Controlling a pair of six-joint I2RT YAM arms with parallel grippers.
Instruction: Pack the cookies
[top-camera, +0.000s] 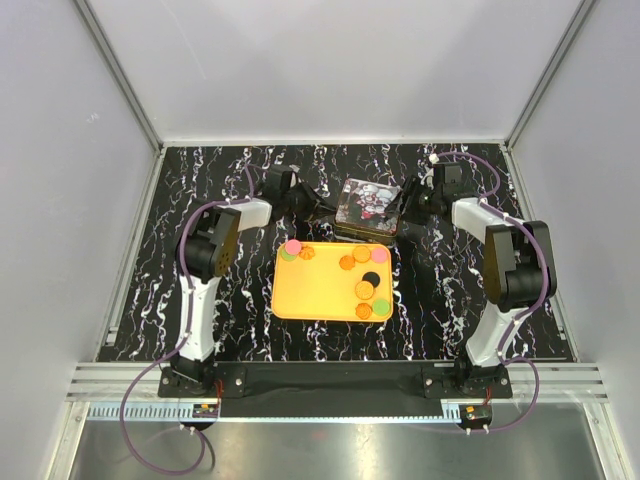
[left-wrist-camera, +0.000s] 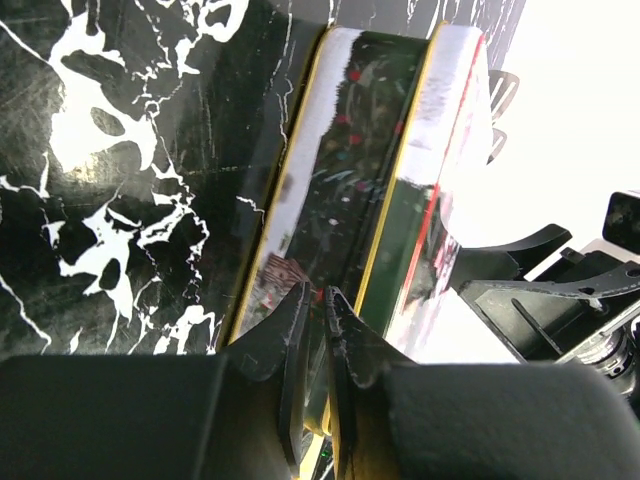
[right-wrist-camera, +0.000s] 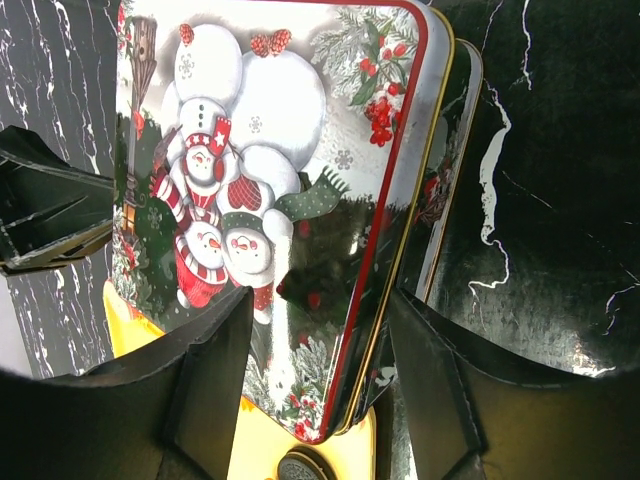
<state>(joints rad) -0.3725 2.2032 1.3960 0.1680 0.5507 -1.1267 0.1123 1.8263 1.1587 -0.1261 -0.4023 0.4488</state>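
Several cookies (top-camera: 361, 255), mostly orange with pink, green and one black (top-camera: 370, 278), lie on the yellow-orange tray (top-camera: 310, 295). One dark cookie (right-wrist-camera: 305, 468) shows at the bottom of the right wrist view. Behind the tray stands a snowman-printed tin (top-camera: 367, 205) with its lid (right-wrist-camera: 260, 150) on top. At the tin's left end my left gripper (left-wrist-camera: 318, 295) is nearly closed, its fingertips against the side of the tin (left-wrist-camera: 370, 150). My right gripper (right-wrist-camera: 320, 295) stands open at the right end, with the lid's red-rimmed edge between its spread fingers and a gap on both sides.
The tray's far rim (right-wrist-camera: 250, 450) almost touches the tin. The black marbled tabletop (top-camera: 200, 180) runs out to grey walls at the back and sides. Both arms reach in toward the tin from either side of the tray.
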